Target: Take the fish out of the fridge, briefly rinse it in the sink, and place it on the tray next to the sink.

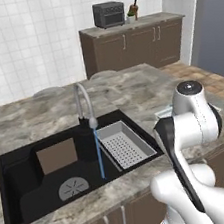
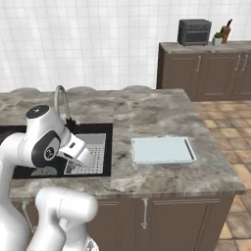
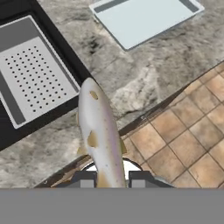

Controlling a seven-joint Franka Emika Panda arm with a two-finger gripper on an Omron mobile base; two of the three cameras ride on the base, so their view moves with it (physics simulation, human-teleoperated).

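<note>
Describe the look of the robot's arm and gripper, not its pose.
The arm is glossy white, built of rounded, bulbous segments with dark grey-black joint bands and a dark round cap on top. The gripper has two small dark, squared finger tips. No cables are visible.

kitchen island and back counter, seen from three angles

a grey perforated basket (image 1: 124, 144) sits in the right part of the black basin, and a brown board (image 1: 57, 156) leans at the basin's back left. the marbled stone countertop (image 2: 147, 113) tops dark brown cabinets (image 2: 162, 213). on the far counter (image 1: 132, 24), a dark toaster oven (image 1: 109, 14) stands beside a small potted plant (image 2: 217, 38). white tiles (image 2: 88, 44) line the wall; terracotta tiles (image 3: 183, 144) cover the floor.
</note>
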